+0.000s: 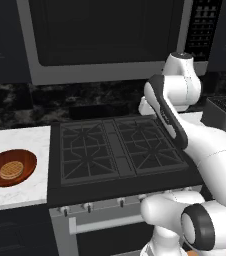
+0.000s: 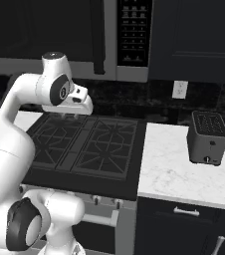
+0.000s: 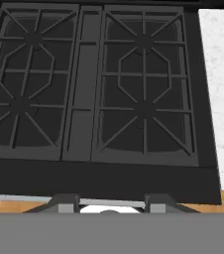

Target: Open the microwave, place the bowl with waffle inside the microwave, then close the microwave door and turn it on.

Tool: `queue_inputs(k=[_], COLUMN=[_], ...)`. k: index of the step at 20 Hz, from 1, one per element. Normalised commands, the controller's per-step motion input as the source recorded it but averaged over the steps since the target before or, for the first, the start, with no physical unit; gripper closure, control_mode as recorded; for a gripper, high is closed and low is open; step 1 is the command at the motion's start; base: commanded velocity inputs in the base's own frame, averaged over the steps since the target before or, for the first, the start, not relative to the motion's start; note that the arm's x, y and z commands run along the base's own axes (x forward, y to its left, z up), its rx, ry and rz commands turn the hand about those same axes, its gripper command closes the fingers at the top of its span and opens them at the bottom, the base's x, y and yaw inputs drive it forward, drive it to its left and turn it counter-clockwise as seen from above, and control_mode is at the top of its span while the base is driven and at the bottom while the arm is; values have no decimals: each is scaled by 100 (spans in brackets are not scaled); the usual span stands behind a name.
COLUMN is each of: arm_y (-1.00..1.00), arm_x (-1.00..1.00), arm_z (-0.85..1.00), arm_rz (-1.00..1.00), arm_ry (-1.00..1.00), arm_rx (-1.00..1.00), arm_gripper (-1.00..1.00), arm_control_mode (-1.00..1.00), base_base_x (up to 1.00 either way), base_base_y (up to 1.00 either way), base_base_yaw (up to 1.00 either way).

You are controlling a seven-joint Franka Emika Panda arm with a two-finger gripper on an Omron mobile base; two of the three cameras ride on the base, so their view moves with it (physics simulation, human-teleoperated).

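Left of the stove [image 1: 117, 150], bowl [image 1: 10, 167] with waffle [image 1: 12, 170] on tabletop [image 1: 20, 192], microwave [image 1: 110, 40] above (door shut), fingers [image 3: 111, 202] apart, empty, over stove.

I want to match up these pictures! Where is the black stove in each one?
Left base view: the stove sits in the middle, right of the bowl holding the waffle.
Right base view: the stove is centre-left, left of the toaster.
Hand view: the stove spreads across most of the picture.
Shared landmark: its grates' centre strip.
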Motion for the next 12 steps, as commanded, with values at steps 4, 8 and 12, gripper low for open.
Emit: queue_inputs(k=[4,8,12], arm_y=[0,2,-1], arm_x=[-39,-39,-27], arm_z=[0,29,66], arm_rz=[0,-2,-5], arm_ry=[-1,-18,-9], arm_rx=[0,-1,-1], arm_gripper=[-100,-100,-100], arm_control_mode=[-100,-100,-100], base_base_x=[0,0,0], base_base_y=[0,0,0], base_base_yaw=[0,0,0])
